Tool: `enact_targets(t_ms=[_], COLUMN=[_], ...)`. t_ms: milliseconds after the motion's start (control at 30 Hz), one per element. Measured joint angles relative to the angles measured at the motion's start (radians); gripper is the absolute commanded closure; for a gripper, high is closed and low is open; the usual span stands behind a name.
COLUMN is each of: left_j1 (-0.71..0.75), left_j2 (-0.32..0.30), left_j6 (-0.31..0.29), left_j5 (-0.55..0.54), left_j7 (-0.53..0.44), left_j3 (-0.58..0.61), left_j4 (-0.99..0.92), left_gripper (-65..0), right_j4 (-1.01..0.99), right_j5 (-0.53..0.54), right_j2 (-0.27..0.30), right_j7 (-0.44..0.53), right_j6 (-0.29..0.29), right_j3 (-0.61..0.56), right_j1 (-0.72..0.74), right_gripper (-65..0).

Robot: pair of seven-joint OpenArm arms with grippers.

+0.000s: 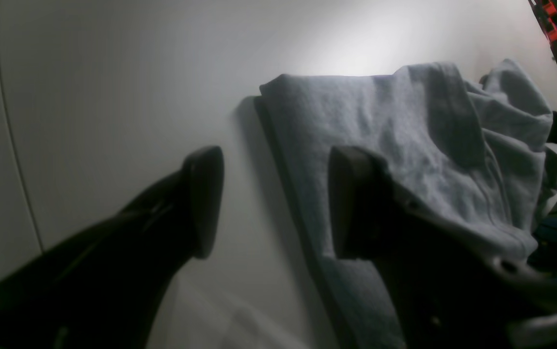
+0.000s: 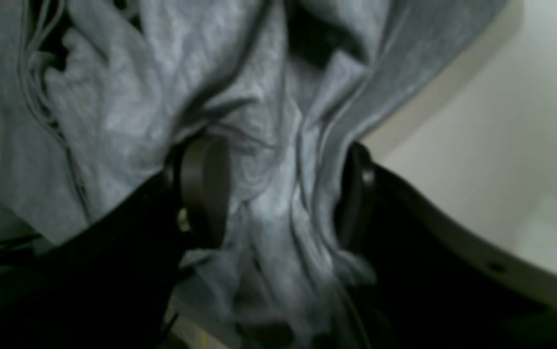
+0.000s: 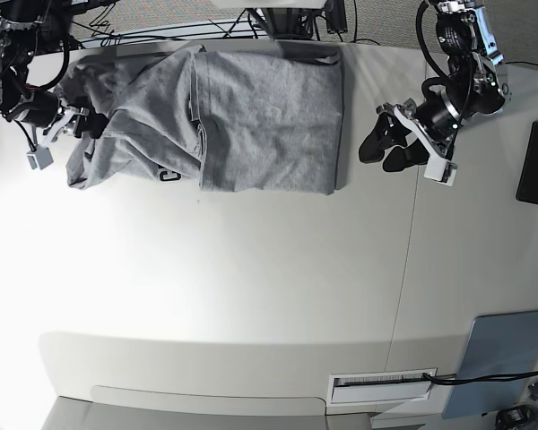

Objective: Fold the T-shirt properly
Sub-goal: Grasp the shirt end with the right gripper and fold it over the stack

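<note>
The right gripper (image 2: 278, 194), jaws apart, is straddling bunched T-shirt (image 3: 251, 116) cloth, probably to pinch it; the left gripper (image 1: 273, 203) is hanging open beside the smooth edge.

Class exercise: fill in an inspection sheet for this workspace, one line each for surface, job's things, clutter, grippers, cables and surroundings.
Surface: white table, seam line on its right part.
Job's things: grey T-shirt at far edge, partly folded, bunched at its left end.
Clutter: black slab, grey panel at right.
Grippers: left gripper open beside shirt edge; right gripper open, fingers astride bunched cloth.
Cables: several behind the table.
Surroundings: grey floor beyond.
</note>
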Motion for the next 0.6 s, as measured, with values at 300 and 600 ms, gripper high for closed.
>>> enact_targets(t_ms=[300, 600], left_j1=[0.0, 0.0], left_j2=[0.0, 0.0], left_j6=[0.0, 0.0], left_j5=[0.005, 0.017], left_j7=[0.0, 0.0], left_j3=[0.0, 0.0], left_j4=[0.0, 0.0], left_gripper=[-34.5, -34.5], right_j4=[-0.001, 0.014], right_j5=[-0.059, -0.138], right_j2=[-0.05, -0.056], right_j7=[0.035, 0.087], right_j6=[0.024, 0.027], right_j3=[0.0, 0.041], right_j1=[0.021, 0.016], right_gripper=[-11.7, 0.0])
